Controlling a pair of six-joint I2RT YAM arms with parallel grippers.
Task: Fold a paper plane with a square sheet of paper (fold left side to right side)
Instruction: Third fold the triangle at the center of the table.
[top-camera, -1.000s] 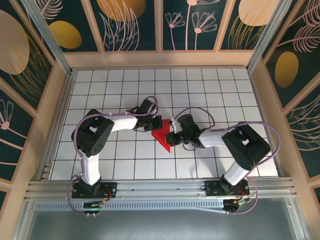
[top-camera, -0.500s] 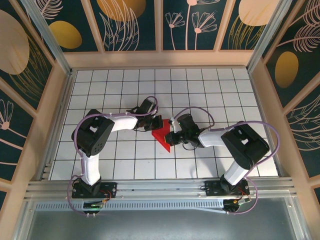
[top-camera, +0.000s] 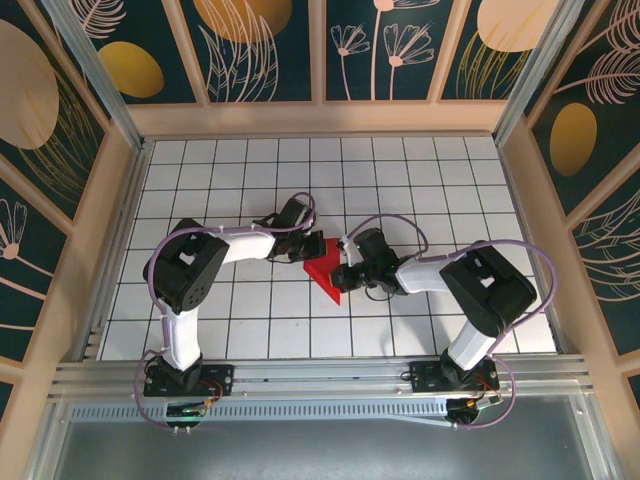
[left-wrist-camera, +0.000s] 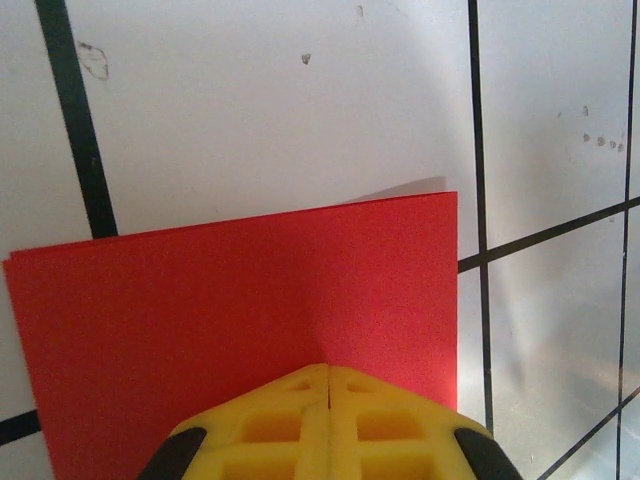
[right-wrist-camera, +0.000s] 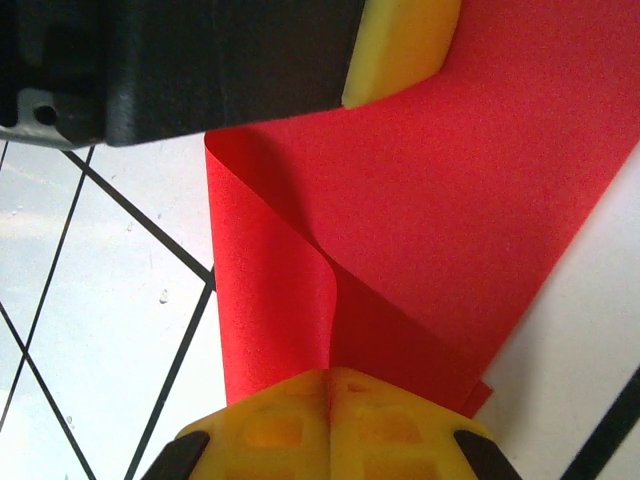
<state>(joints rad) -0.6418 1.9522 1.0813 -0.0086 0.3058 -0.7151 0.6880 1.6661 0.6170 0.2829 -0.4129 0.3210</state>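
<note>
- The square sheet of paper (top-camera: 325, 270) (red, partly folded, one flap curling up) lies mid-tabletop (top-camera: 450, 180) between the two arms.
- The left pincer (left-wrist-camera: 328, 370) is closed, its yellow tips resting on the sheet's flat part.
- The right pincer (right-wrist-camera: 328, 375) is closed at the curled fold; whether it pinches the paper is unclear.

You have no writing to read here. No letters, numbers or brand marks can be made out on the red paper (left-wrist-camera: 230, 320), on the gridded table (top-camera: 450, 180) or on the patterned walls (top-camera: 260, 50).
</note>
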